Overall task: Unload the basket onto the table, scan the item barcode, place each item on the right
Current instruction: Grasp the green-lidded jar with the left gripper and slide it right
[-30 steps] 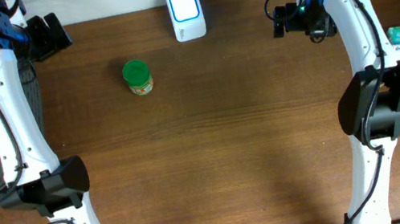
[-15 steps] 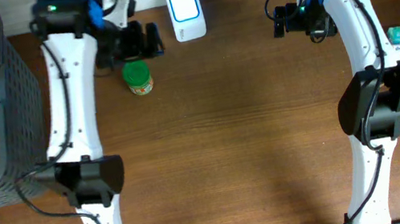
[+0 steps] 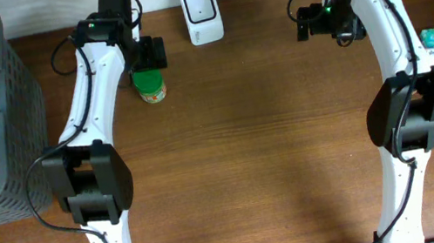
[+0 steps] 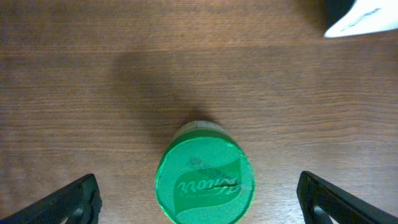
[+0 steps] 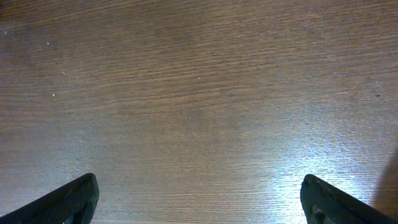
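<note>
Left arm (image 3: 95, 80) swung over the jar (image 4: 204, 182) on the wooden table (image 5: 199, 93), both jaws wide.

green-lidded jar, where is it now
Overhead view: the green-lidded jar stands at the table's back left, directly below the open left claw, with the white barcode scanner behind it to the right.

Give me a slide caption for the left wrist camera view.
Open left pincer poised over the green-lidded jar on the wooden table.
</note>
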Motion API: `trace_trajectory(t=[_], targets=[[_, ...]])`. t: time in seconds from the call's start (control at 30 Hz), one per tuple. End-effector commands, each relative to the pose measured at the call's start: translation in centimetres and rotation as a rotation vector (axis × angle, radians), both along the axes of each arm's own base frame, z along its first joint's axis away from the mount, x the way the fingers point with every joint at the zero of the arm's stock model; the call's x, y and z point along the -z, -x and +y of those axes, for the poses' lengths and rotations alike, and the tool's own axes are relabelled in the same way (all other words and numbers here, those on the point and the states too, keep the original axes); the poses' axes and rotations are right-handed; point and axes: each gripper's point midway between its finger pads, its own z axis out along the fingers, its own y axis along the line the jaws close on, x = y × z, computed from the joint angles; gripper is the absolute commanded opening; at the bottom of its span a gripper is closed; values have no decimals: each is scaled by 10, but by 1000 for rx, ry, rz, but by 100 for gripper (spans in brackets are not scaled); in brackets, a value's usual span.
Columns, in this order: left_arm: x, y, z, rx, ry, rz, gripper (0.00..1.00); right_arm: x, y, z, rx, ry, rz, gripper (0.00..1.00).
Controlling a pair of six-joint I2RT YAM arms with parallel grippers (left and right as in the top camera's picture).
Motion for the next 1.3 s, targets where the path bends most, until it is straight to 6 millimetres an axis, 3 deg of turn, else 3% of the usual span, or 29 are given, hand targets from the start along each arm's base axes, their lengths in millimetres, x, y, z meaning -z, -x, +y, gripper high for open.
trace_trajectory(t=[0.0,0.1,0.2,0.27,0.33,0.4,0.47,0.53,0.67,0.77,0.87,1.03,1.13,1.17,1.2,1.27], targets=[[15,6,8,-24,-40,32,99,-5,1,0,6,10,-8,99],[35,9,5,-16,-28,76,99,-5,1,0,6,10,-8,99],[63,14,-11,18,53,145,99,-5,1,0,6,10,-8,99],[70,15,-11,17,49,159,97,-5,1,1,4,10,-8,99],[76,16,-11,16,46,174,89,-5,1,1,5,10,-8,99],[82,17,-11,16,44,185,73,-5,1,1,5,10,-8,99],[83,17,-11,16,44,186,69,-5,1,1,4,10,-9,99],[83,19,-10,15,43,196,58,-5,1,1,5,10,-8,99],[80,28,-26,45,78,226,57,-5,1,1,5,10,-8,99],[62,35,-65,112,141,230,58,-5,1,1,5,10,-8,99],[41,43,-103,50,181,228,59,-5,1,1,5,10,-8,99],[39,56,-189,71,254,176,65,-5,1,1,5,10,-8,99],[48,62,-212,12,264,172,69,-5,1,1,5,10,-8,99],[47,62,-218,20,269,165,79,-5,1,1,4,10,-8,99],[47,60,-220,22,258,144,80,-5,1,1,4,10,-9,99],[46,57,-219,20,249,129,96,-5,1,1,5,10,-8,99]])
